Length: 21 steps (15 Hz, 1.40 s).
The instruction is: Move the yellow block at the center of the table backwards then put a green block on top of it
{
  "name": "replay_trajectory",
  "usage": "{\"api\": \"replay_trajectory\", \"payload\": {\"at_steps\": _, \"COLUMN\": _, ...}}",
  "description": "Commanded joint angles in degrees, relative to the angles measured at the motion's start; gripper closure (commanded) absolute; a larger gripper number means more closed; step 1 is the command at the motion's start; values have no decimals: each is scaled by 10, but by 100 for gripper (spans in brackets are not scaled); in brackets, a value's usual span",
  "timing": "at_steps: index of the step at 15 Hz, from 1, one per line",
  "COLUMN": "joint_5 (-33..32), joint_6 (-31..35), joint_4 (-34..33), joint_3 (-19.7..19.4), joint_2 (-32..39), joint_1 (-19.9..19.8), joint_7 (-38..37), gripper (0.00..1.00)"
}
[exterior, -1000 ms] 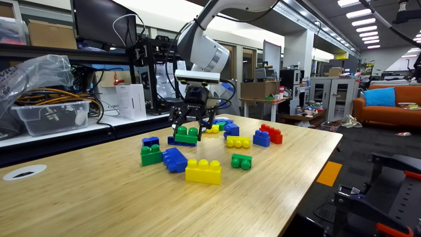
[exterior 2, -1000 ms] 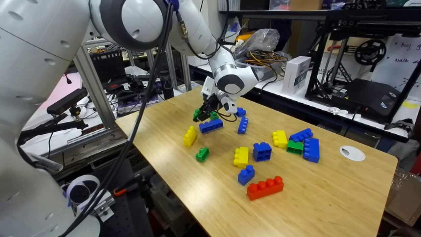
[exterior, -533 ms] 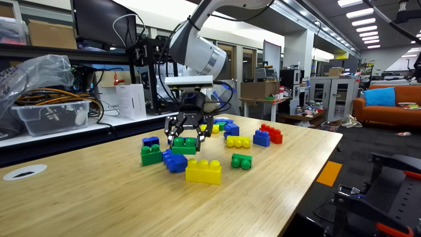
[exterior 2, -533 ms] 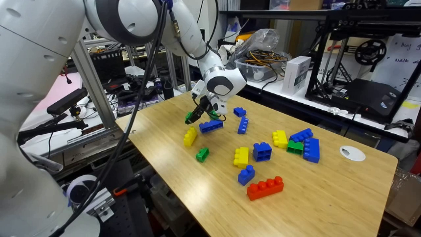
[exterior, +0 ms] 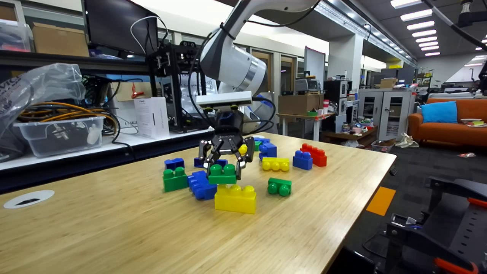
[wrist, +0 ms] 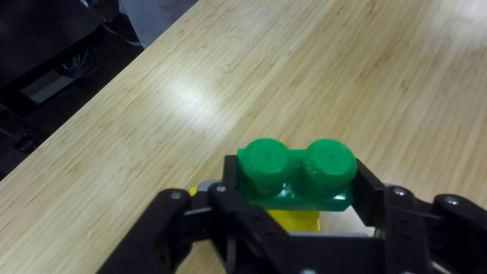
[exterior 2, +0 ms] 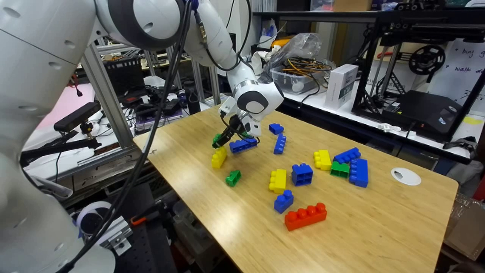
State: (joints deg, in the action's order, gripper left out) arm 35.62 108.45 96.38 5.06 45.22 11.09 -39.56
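I hold the green block (wrist: 296, 179) pinched between my fingers (wrist: 231, 171), its studs up, close by the yellow block (exterior: 235, 201) standing on the table (exterior: 152, 232), though I cannot tell whether the two touch.

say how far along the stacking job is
Probably done, though unconfirmable here: moving the yellow block, which stands apart from the other yellow bricks. Under way: the hand grips the green block, apparently just above the yellow one. Left: seating and release, as the fingers hold both its ends.
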Motion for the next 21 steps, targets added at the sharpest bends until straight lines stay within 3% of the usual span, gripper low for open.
{"api": "replay_trajectory", "payload": {"at_steps": 1, "joint_5": -17, "joint_6": 19, "joint_4": 24, "joint_3": -8, "joint_2": -19, "joint_1": 5, "joint_7": -2, "gripper": 55}}
{"api": "replay_trajectory", "payload": {"at_steps": 21, "joint_5": -9, "joint_6": 39, "joint_4": 23, "joint_3": 1, "joint_2": -8, "joint_1": -6, "joint_7": 7, "gripper": 55}}
